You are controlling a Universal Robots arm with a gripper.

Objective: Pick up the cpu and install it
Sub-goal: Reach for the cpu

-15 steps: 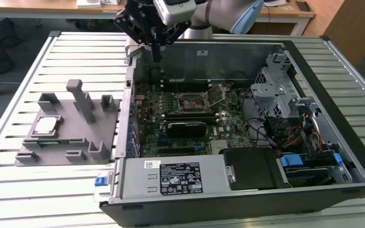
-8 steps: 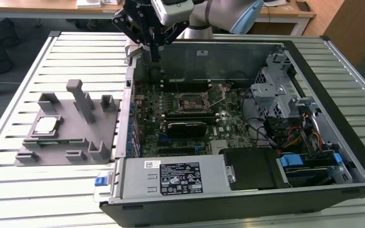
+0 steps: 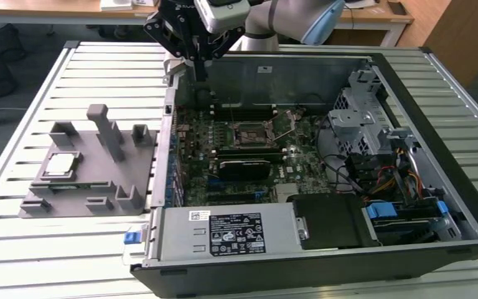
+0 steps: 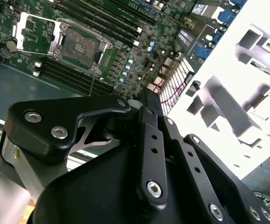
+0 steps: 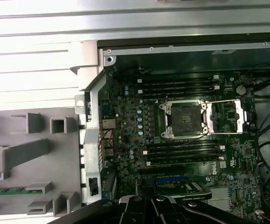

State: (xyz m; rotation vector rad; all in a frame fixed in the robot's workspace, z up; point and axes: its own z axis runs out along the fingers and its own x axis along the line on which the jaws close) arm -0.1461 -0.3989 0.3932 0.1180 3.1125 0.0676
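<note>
The cpu (image 3: 60,165), a small silvery square chip, lies flat on the grey fixture (image 3: 81,193) at the exterior view's left, outside the computer case. My gripper (image 3: 199,73) hangs high over the case's back left corner, well away from the cpu, shut with nothing in it. In both wrist views its black fingers (image 4: 148,100) (image 5: 156,201) come together. The motherboard's socket (image 3: 251,132) (image 4: 81,46) (image 5: 185,119) is bare, with its metal load plate (image 5: 225,116) (image 4: 34,30) flipped open beside it.
The open computer case (image 3: 438,81) lies on a slatted metal table (image 3: 106,68). Inside are a power supply (image 3: 226,230), a drive cage (image 3: 363,118), loose cables (image 3: 388,180) and memory slots (image 5: 176,84). The fixture's upright posts (image 3: 102,128) stand near the case's wall.
</note>
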